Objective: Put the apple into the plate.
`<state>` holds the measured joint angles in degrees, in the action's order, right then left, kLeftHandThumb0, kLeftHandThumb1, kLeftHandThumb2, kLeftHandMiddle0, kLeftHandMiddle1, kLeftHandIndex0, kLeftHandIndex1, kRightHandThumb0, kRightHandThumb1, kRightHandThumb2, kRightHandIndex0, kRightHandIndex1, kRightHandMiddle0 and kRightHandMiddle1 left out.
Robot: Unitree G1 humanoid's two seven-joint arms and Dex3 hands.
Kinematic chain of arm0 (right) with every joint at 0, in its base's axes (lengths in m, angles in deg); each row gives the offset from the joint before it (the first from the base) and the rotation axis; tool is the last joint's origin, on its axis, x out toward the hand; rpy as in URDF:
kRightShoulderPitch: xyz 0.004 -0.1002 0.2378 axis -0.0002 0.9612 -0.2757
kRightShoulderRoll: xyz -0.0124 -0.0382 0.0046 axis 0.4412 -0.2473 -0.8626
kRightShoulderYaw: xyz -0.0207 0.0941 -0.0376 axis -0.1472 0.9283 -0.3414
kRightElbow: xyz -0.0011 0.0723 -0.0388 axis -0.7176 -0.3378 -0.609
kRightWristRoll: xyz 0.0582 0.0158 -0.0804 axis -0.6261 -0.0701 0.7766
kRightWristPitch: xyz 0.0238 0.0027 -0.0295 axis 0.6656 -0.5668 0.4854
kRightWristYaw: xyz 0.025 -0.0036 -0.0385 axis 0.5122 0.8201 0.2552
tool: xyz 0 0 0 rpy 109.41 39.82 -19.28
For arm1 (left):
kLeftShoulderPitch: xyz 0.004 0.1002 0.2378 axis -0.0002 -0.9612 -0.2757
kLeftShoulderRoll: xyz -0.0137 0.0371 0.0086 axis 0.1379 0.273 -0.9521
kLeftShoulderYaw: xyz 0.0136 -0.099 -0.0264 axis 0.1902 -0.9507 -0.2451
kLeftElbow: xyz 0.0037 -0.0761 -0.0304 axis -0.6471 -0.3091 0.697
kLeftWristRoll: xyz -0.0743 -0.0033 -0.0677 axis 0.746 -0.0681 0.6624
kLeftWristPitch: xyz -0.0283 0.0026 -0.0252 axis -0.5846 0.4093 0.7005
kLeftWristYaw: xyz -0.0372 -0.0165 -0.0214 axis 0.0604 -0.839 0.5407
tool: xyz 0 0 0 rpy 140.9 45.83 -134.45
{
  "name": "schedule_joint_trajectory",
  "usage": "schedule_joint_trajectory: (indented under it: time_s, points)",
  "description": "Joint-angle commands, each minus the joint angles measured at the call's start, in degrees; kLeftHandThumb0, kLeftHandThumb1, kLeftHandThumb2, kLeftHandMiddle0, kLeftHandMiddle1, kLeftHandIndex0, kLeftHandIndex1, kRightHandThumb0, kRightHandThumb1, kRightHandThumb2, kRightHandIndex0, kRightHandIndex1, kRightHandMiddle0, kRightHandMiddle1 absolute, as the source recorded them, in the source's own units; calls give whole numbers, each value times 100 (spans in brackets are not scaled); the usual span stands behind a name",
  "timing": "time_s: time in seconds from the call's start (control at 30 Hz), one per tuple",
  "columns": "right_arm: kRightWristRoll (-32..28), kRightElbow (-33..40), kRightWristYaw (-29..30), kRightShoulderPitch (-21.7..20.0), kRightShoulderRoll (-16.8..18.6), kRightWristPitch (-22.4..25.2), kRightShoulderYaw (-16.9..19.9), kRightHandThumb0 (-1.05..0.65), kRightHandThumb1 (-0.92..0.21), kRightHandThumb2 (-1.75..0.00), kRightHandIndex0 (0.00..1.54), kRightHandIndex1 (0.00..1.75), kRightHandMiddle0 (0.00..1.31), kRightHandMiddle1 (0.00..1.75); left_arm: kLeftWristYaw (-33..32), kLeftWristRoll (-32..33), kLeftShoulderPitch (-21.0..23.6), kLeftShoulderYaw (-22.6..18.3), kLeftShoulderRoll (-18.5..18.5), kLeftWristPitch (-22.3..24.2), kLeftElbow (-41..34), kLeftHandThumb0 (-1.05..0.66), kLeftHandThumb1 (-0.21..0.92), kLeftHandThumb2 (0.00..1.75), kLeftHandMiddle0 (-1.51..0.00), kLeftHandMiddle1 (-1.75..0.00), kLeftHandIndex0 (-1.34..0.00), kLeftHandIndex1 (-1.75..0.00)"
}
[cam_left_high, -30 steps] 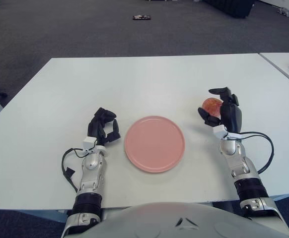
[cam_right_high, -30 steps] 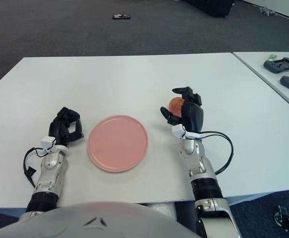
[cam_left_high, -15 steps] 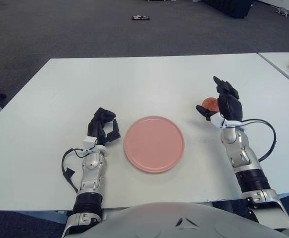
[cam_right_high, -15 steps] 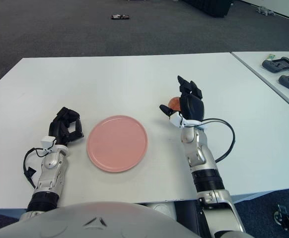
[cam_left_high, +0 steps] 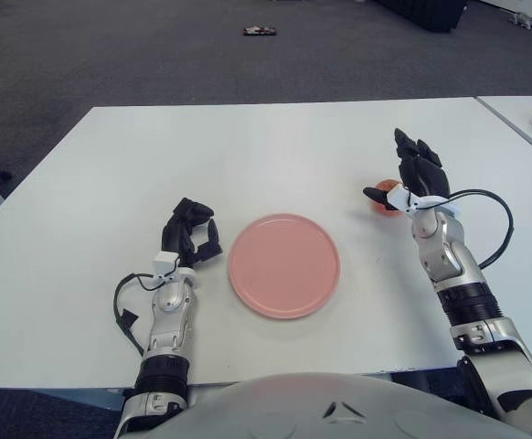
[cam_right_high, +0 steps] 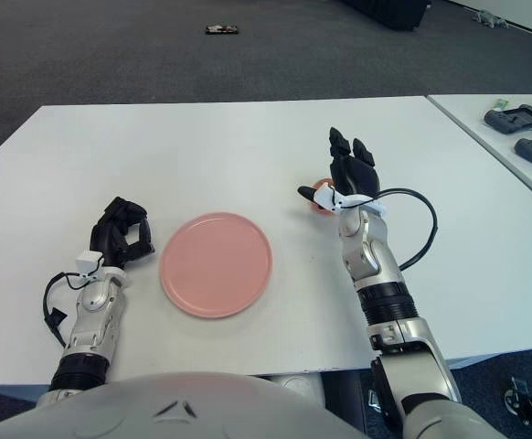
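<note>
Apple [cam_left_high: 390,196] — your task item, mostly hidden behind the right hand [cam_left_high: 414,178], on the table [cam_left_high: 275,146] at its palm side. Plate [cam_left_high: 284,265]: empty, well to that hand's left. Right hand: a second ago wrapped round the fruit, now fingers straightened upward, thumb alone near it — grip looks released, so you must regrasp. Left hand [cam_left_high: 189,236]: parked left of the plate, curled, empty.

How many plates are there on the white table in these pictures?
1. A round pink plate lies flat near the table's front edge, between the curled left hand and the right hand at the red apple. None seems hidden.
</note>
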<state>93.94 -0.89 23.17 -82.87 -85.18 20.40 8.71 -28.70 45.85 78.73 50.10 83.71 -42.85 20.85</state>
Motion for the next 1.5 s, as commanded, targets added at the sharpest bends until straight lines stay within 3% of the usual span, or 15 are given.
schedule_joint_trajectory:
  time_s: [0.0,0.67,0.93,1.2,1.47]
  points:
    - [28,-311,-213,-308,-170,105,-123,-102,-47,-68,0,0,0,0,-3,-34,-142,12,-11,200,191,-49,30,135,-124,-175,-63,-175]
    - [71,-1475,-1011,-1021,-470,526,-815,-105,-60,-64,0,0,0,0,-38,-33,-169,3,-26,269,124,-49,30,135,-125,-175,-63,-175]
    - [53,-2168,-1302,-1381,-412,620,-1083,-104,-60,-64,0,0,0,0,-75,-66,-187,10,-27,302,85,-49,30,135,-124,-175,-62,-175]
    - [117,-3819,-983,-1910,-169,153,-1563,-100,-60,-67,0,0,0,0,-76,-51,-205,-4,-46,362,23,-48,30,134,-125,-175,-62,-175]
    - [20,-4734,-823,-2172,-81,-324,-1765,-98,-63,-71,0,0,1,1,-42,-19,-232,-25,-56,340,-6,-49,29,136,-126,-175,-63,-175]
